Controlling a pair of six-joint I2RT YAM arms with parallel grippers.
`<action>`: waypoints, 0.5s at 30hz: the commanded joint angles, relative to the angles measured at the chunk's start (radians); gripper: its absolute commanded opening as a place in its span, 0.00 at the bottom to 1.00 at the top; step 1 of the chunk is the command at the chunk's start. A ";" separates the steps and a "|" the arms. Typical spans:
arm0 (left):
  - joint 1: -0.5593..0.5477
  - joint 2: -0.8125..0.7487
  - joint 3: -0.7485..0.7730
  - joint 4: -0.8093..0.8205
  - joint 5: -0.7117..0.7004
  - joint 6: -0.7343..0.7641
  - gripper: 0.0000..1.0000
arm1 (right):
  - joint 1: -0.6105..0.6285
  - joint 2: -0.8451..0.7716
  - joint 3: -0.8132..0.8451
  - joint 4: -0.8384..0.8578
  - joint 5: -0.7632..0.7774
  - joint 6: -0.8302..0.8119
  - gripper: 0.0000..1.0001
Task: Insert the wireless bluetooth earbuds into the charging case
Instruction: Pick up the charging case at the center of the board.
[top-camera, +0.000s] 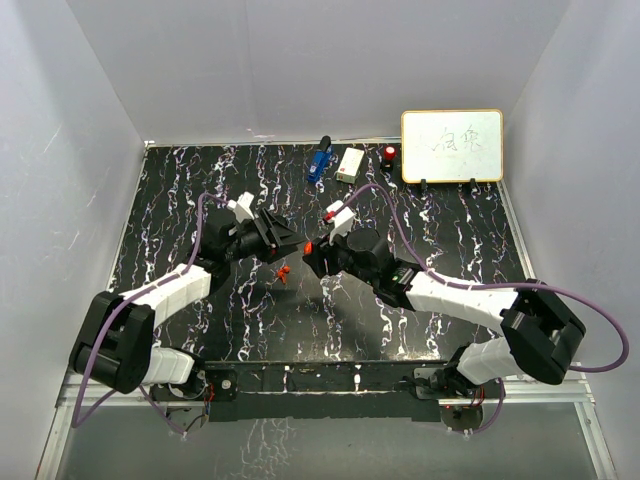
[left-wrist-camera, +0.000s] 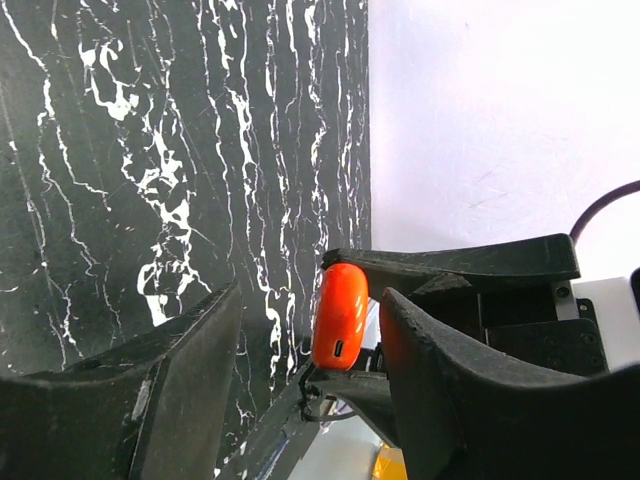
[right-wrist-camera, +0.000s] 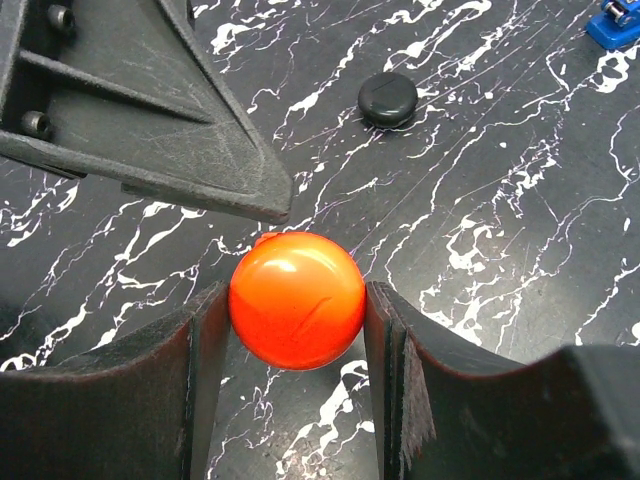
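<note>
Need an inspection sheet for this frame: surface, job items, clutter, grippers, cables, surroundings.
Surface: black marbled tabletop with white veins.
Job's things: orange charging case clamped in the right gripper, no open lid seen. One small red earbud piece lies on the tabletop near the grippers. The second earbud can't be made out.
Clutter: black round disc. Blue object, white box and red-topped item sit by the far edge.
Grippers: left gripper open and empty, facing the case. Right gripper shut on the case.
Cables: one purple cable loops beside each arm.
Surroundings: white walls, whiteboard far right.
</note>
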 joint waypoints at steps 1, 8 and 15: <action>-0.019 -0.010 0.018 0.052 0.034 -0.017 0.54 | -0.004 -0.006 0.037 0.063 -0.032 -0.016 0.31; -0.043 -0.019 0.015 0.060 0.044 -0.012 0.49 | -0.003 0.016 0.058 0.055 -0.033 -0.017 0.31; -0.052 -0.042 0.005 0.053 0.046 -0.010 0.43 | -0.005 0.030 0.074 0.050 -0.016 -0.010 0.31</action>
